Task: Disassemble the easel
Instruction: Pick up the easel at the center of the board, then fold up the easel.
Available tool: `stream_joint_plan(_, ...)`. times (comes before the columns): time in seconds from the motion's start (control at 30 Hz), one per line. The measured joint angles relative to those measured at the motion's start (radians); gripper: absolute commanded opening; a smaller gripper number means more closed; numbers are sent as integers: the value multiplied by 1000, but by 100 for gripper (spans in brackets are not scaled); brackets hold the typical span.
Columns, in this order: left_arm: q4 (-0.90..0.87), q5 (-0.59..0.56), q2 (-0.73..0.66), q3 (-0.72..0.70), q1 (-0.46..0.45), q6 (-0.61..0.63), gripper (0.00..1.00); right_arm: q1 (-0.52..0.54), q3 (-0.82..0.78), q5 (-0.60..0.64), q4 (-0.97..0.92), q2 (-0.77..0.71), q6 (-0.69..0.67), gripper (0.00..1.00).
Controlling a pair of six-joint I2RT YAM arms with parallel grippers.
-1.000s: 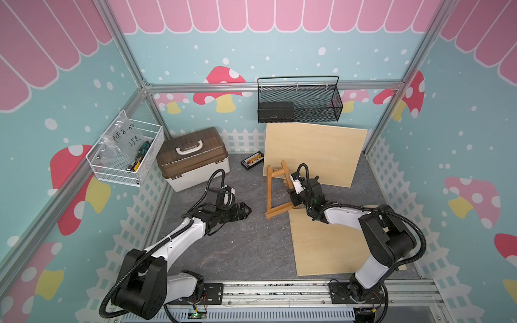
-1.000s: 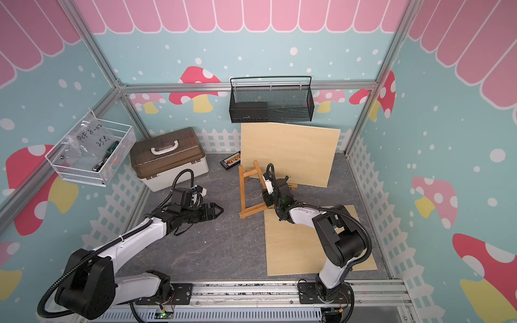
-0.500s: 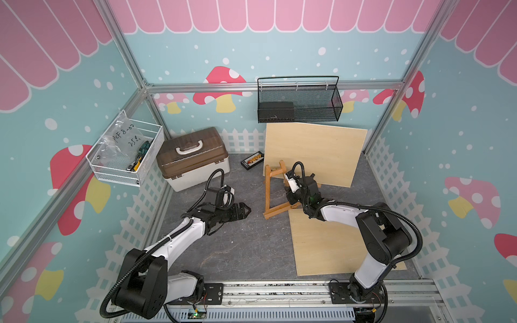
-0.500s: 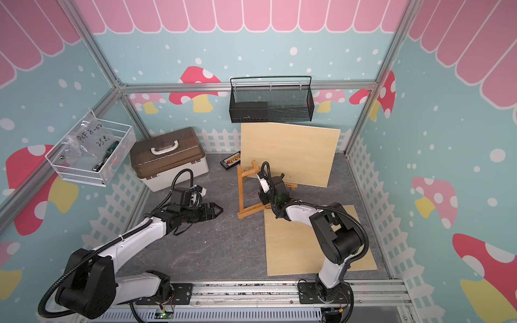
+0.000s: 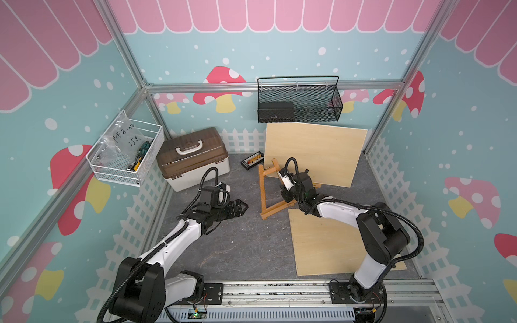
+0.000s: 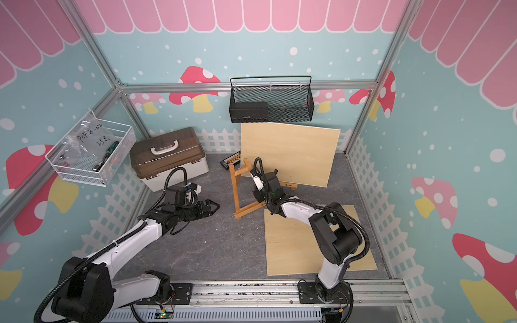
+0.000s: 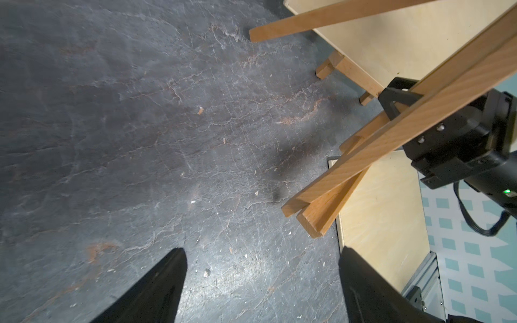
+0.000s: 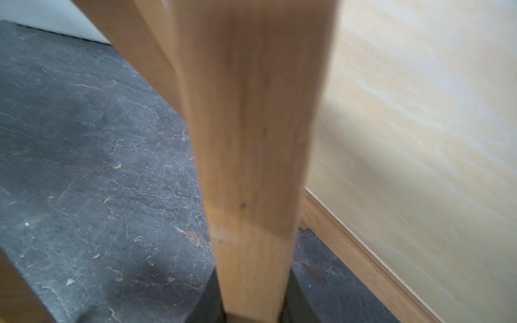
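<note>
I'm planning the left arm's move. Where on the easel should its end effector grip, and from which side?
Probably the easel's near side leg, mid-length, from the left arm's side: a slim straight bar facing the open left end effector, clear of the right end effector clamped on another bar.

Overhead pair; wrist close-ups sharing easel (image 7: 391, 137)

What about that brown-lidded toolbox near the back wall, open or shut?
Shut. In both top views the toolbox has its brown lid flush on the white base, no gap showing.
</note>
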Motion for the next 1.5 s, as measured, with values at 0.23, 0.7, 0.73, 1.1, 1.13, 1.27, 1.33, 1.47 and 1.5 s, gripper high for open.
stream_joint_plan(0.23, 8, 48, -10, 6, 98, -5, 96, 46, 53, -1, -48, 0, 1, 17)
stream_joint_plan(0.7, 73, 185, 145, 167, 250, -19, 62, 140, 58, -56, -122, -28, 35, 16)
stream_joint_plan(0.73, 78, 191, 159, 179, 250, -19, 58, 146, 58, -61, -122, -31, 39, 16)
stream_joint_plan(1.1, 117, 219, 266, 235, 252, -30, 38, 209, 107, -96, -128, -38, 74, 16)
stream_joint_plan(1.13, 117, 222, 272, 236, 252, -29, 37, 210, 114, -97, -127, -38, 77, 16)
stream_joint_plan(1.27, 116, 229, 290, 236, 252, -29, 34, 210, 143, -98, -123, -38, 87, 16)
stream_joint_plan(1.33, 116, 233, 293, 236, 251, -26, 34, 210, 153, -101, -119, -38, 88, 16)
stream_joint_plan(1.47, 116, 242, 293, 235, 239, -26, 32, 210, 163, -106, -113, -37, 91, 16)
stream_joint_plan(1.5, 116, 246, 293, 235, 233, -26, 32, 210, 165, -108, -113, -37, 92, 16)
